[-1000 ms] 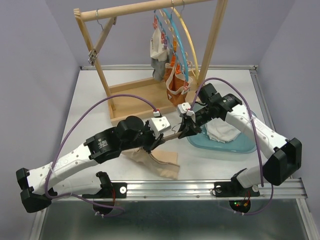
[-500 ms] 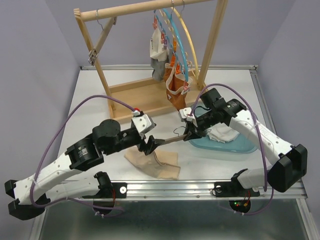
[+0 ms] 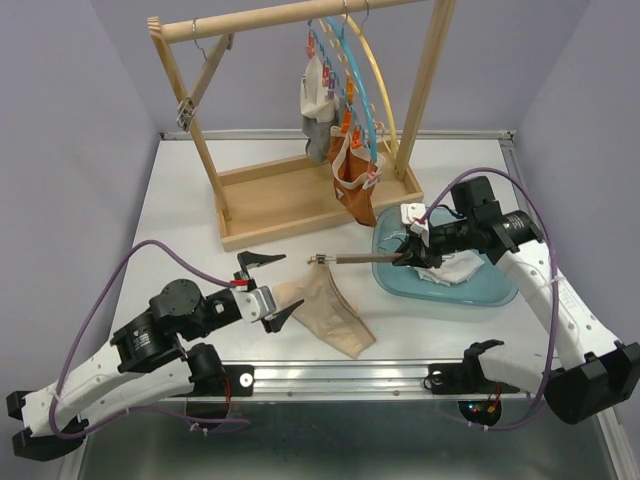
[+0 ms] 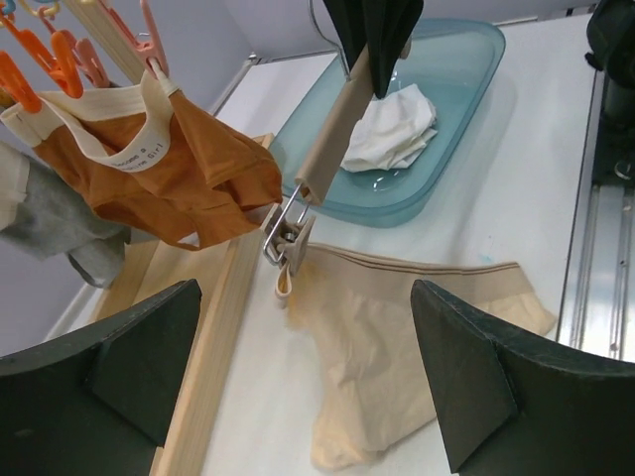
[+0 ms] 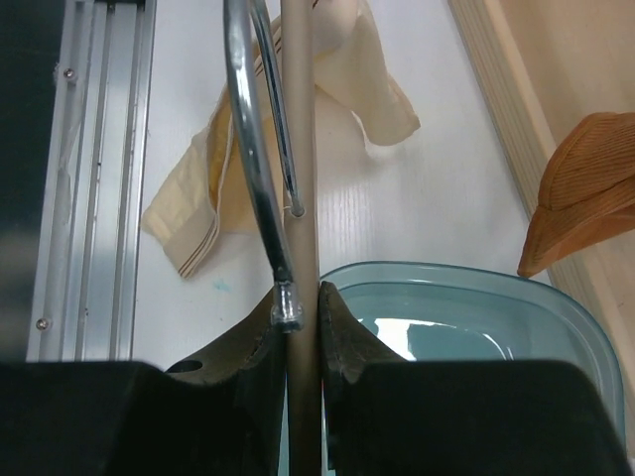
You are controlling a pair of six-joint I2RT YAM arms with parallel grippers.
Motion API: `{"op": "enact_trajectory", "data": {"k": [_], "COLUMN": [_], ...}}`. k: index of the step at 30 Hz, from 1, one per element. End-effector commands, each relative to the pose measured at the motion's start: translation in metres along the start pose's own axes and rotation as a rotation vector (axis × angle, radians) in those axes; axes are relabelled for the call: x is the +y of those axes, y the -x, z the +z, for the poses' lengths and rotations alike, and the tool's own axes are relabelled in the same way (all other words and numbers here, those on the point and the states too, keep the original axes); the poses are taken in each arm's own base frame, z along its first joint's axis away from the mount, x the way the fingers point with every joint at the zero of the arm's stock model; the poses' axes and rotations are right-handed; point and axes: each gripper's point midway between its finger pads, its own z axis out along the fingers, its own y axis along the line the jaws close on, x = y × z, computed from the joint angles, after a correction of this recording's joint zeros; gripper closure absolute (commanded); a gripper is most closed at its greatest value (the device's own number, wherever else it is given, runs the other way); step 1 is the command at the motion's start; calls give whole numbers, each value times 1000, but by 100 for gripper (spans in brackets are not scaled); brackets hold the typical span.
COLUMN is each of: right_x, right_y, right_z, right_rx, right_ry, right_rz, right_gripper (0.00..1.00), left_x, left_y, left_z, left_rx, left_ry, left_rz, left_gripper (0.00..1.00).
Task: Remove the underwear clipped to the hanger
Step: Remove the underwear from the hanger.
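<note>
A beige underwear (image 3: 328, 315) lies on the table, one corner still caught in the metal clip (image 4: 285, 236) at the end of a tan hanger bar (image 3: 365, 259). My right gripper (image 3: 408, 256) is shut on that bar over the tub; the bar sits pinched between its fingers (image 5: 301, 302), with the hanger's steel hook (image 5: 250, 149) beside it. My left gripper (image 3: 272, 290) stands wide open to the left of the beige underwear (image 4: 397, 327), holding nothing (image 4: 306, 322). Orange-brown (image 3: 356, 188), grey (image 3: 318, 142) and white (image 3: 314, 88) underwear hang clipped to hangers on the rack.
A translucent blue tub (image 3: 490, 290) at the right holds a white cloth (image 3: 452, 268). The wooden rack's base (image 3: 290, 200) and posts stand at the back middle. A metal rail (image 3: 400, 372) runs along the near edge.
My left gripper opened and drew back to the left. My right gripper carried the hanger bar rightward toward the tub. The beige underwear spread out on the table.
</note>
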Motion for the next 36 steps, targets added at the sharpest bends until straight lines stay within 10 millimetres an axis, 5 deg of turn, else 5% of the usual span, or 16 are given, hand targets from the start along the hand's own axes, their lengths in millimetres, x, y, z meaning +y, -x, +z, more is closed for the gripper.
{"op": "enact_trajectory", "data": {"k": [1, 11, 12, 25, 36], "right_x": [7, 19, 21, 25, 26], "right_y": [4, 4, 3, 3, 3], "right_z": [0, 3, 3, 4, 3], "right_rx": [-54, -90, -96, -106, -107], "right_ry": [8, 46, 50, 61, 62], "right_rz": [-23, -26, -27, -30, -32], "right_gripper": [99, 100, 99, 100, 99], "left_x": [6, -6, -17, -7, -7], "left_y": [7, 5, -8, -11, -18], "left_z": [8, 39, 50, 68, 73], "left_rx": [-44, -28, 8, 42, 72], "left_ry": [4, -107, -164, -115, -112], "left_rz": [165, 260, 253, 234, 209], "left_gripper": [1, 3, 4, 11, 46]}}
